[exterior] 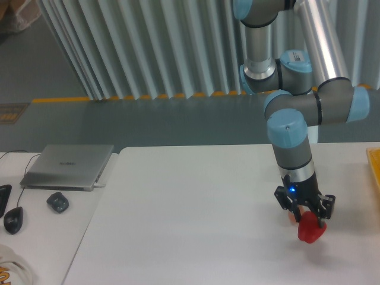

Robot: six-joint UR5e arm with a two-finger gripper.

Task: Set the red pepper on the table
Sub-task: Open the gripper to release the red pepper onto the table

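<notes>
We see the gripper (307, 218) closed on the pepper (310, 230), fingers clamped at its upper part; the pepper hangs tilted below the fingers, over the right part of the table (190, 214), nearer the front edge than the back; its underside is well clear of the surface. Table surface to the left of the pepper is bare white right across to the left edge; toward the front edge the room is shorter. A small orange-pink object (291, 217) shows only as a sliver just left of the gripper, mostly hidden behind the wrist. At the far right edge a yellow item (375, 166) is cut off by the frame. Left of the table, a separate desk (53, 237) carries a closed laptop (68, 166); two mice (57, 202) lie nearer its front.
</notes>
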